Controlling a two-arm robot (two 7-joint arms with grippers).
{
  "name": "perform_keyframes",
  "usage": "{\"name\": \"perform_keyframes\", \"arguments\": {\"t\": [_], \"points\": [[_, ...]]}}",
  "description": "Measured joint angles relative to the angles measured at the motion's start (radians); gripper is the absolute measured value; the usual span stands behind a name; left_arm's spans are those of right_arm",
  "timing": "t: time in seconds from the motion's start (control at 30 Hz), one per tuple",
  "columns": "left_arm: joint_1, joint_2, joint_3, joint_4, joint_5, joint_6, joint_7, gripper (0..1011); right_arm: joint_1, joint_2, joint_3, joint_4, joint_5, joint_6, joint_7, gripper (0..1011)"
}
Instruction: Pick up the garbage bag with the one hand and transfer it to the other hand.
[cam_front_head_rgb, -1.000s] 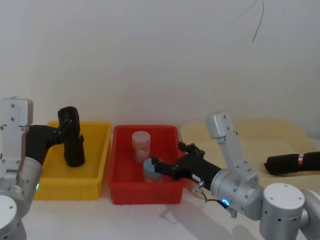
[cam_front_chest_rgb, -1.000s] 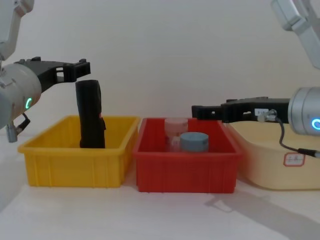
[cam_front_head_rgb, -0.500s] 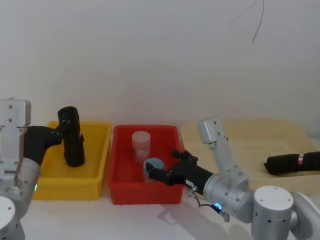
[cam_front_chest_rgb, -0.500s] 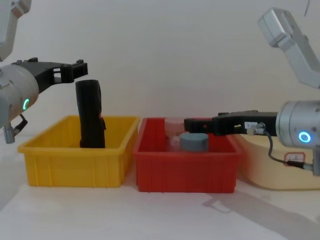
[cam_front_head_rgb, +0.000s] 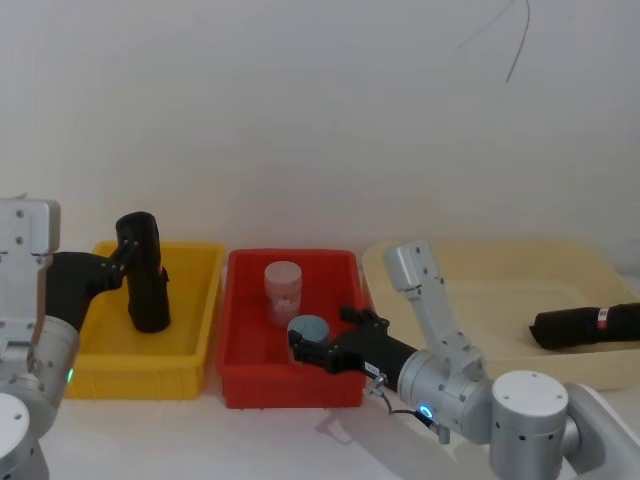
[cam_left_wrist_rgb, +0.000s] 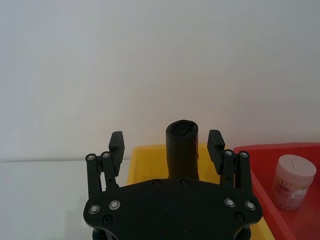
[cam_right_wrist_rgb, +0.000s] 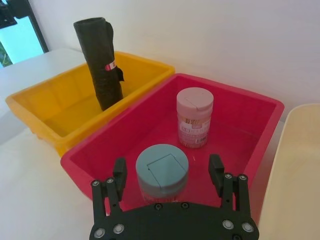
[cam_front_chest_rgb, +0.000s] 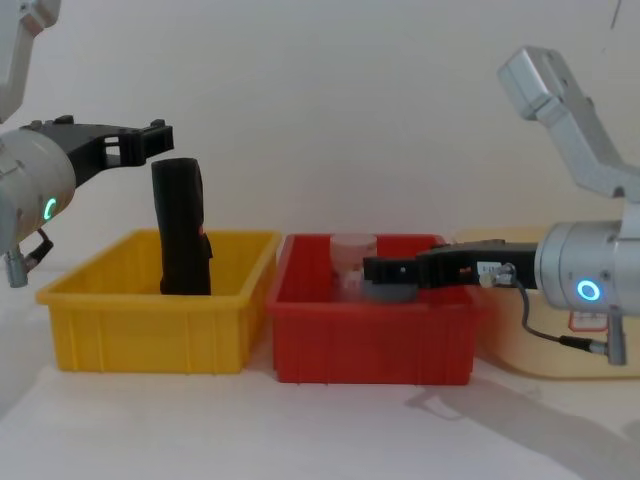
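The garbage bag (cam_front_head_rgb: 143, 275) is a tall black roll standing upright in the yellow bin (cam_front_head_rgb: 195, 345); it also appears as the garbage bag (cam_front_chest_rgb: 181, 235), (cam_right_wrist_rgb: 100, 62). My left gripper (cam_front_chest_rgb: 155, 140) is open and level with the bag's top. In the left wrist view the garbage bag (cam_left_wrist_rgb: 183, 150) rises between the spread fingers (cam_left_wrist_rgb: 116, 145), which stand apart from it. My right gripper (cam_right_wrist_rgb: 168, 170) is open and low in the red bin (cam_right_wrist_rgb: 260, 145), with its fingers on either side of a blue-lidded jar (cam_right_wrist_rgb: 162, 172).
A pink-lidded jar (cam_front_head_rgb: 283, 290) stands behind the blue-lidded one in the red bin. At the right, a beige tub (cam_front_head_rgb: 480, 265) holds a second black roll (cam_front_head_rgb: 585, 325) lying on its side. The three containers sit side by side near a white wall.
My right gripper has sunk lower and shifted left, into the red bin around the blue-lidded jar. The left gripper and the garbage bag have not moved.
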Motion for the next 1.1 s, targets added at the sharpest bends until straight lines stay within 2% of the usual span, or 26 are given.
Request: {"name": "perform_keyframes", "arguments": {"t": [0.47,0.57,0.73,0.97,1.1], "points": [[0.000,0.000,0.000,0.000,0.000,0.000,0.000,1001,0.032,-0.012,-0.022,0.056,0.000,0.000,-0.005,1000],[0.000,0.000,0.000,0.000,0.000,0.000,0.000,1002,0.041,-0.016,-0.027,0.071,-0.002,0.004,-0.007,972],[0.000,0.000,0.000,0.000,0.000,0.000,0.000,1002,0.047,-0.019,-0.030,0.082,-0.005,0.009,-0.011,865],[0.000,0.000,0.000,0.000,0.000,0.000,0.000,1002,0.052,-0.022,-0.029,0.086,-0.008,0.016,-0.017,659],[0.000,0.000,0.000,0.000,0.000,0.000,0.000,1002,0.054,-0.021,-0.027,0.080,-0.008,0.017,-0.019,648]]}}
